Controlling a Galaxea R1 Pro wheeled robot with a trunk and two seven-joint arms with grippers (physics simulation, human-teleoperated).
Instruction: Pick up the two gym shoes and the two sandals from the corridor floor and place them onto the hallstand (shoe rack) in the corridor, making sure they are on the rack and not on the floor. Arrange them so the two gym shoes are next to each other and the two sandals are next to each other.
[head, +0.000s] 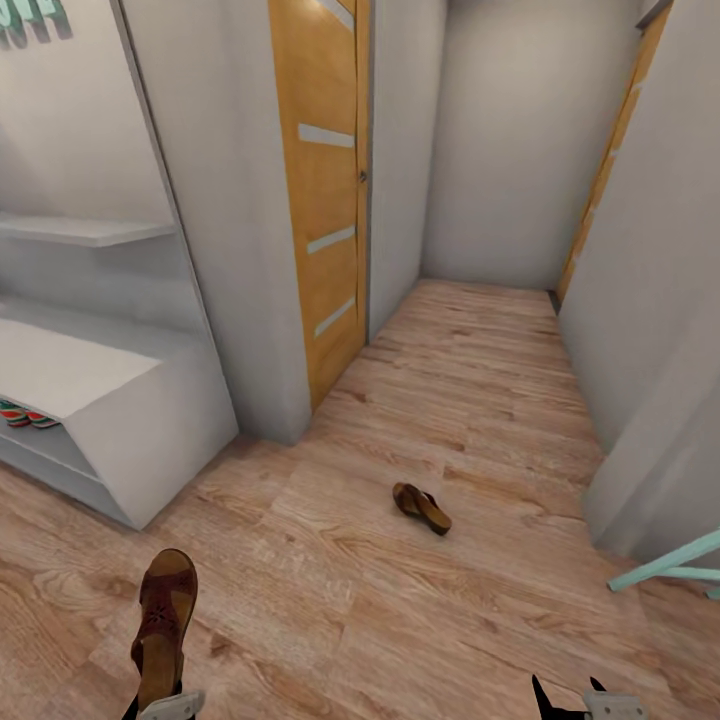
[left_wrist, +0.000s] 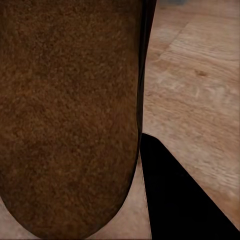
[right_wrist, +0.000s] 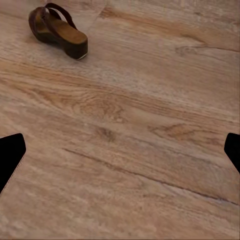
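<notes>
My left gripper (head: 162, 695) is shut on one brown sandal (head: 165, 615), held up toe-forward at the lower left; its brown sole (left_wrist: 70, 115) sits close against a black finger (left_wrist: 180, 200). The other sandal (head: 421, 507) lies on the wood-plank corridor floor (head: 480, 400) in mid-corridor, also seen as a sandal (right_wrist: 57, 31) ahead of my right gripper (right_wrist: 120, 155). That right gripper (head: 570, 700) hangs open and empty above the floor. The pale-grey hallstand (head: 110, 400) stands at the left. Teal-and-red heels of the gym shoes (head: 25, 414) peek from its low shelf.
A wooden door (head: 325, 190) in the white wall is past the hallstand. The corridor narrows toward a far wall, with another door edge (head: 605, 170) on the right. Teal legs of some furniture (head: 665, 570) jut in at the right near a grey wall.
</notes>
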